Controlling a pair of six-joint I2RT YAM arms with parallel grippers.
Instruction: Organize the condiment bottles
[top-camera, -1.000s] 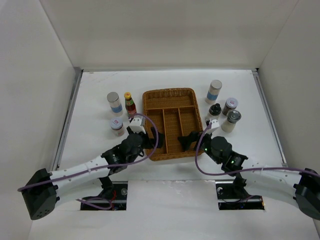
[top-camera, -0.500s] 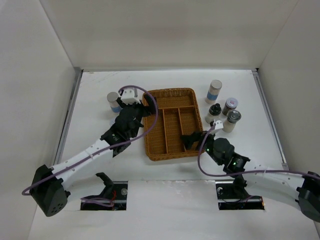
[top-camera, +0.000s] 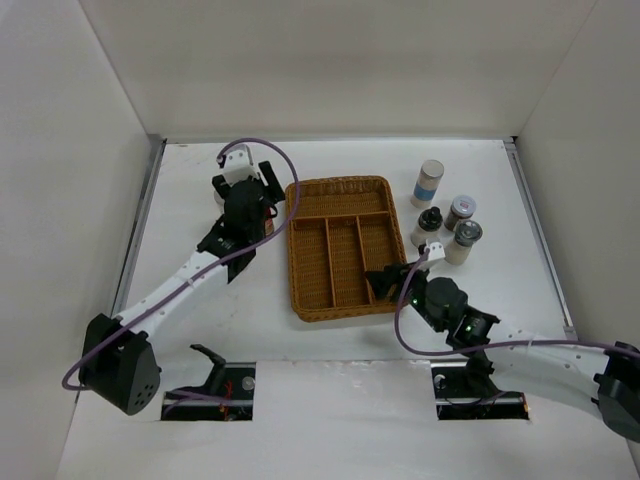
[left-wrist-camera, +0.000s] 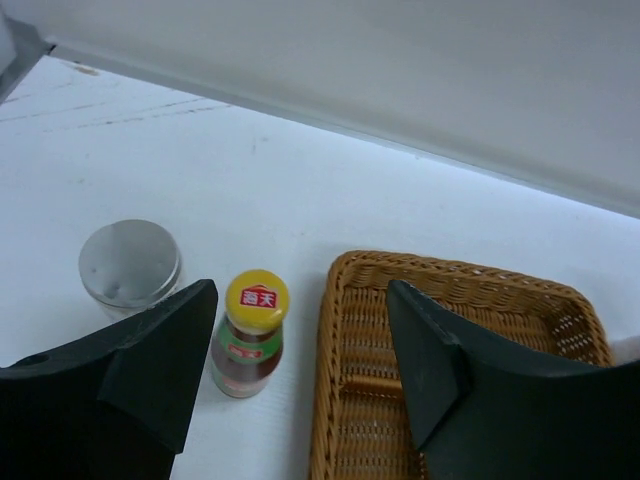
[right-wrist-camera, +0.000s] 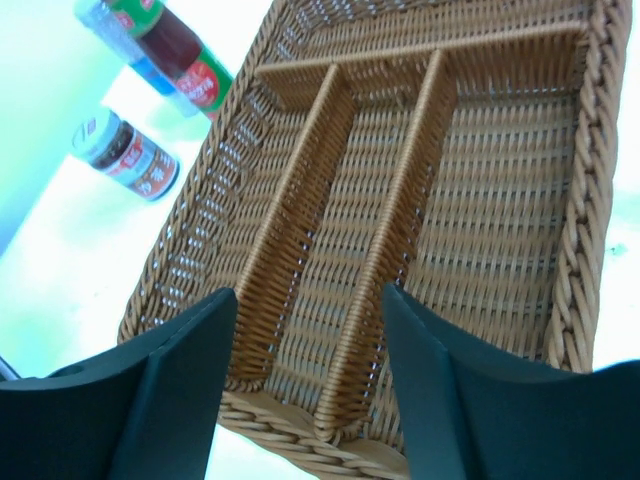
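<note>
Your left gripper (left-wrist-camera: 300, 300) stands wide open and empty over the yellow-capped sauce bottle (left-wrist-camera: 250, 335). Your right gripper (right-wrist-camera: 308, 300) gapes, holding nothing, over the wicker tray (right-wrist-camera: 190, 245).

The overhead camera looks down from behind the arms; both wrist cameras — low, close — share the wicker tray (top-camera: 338, 184).
</note>
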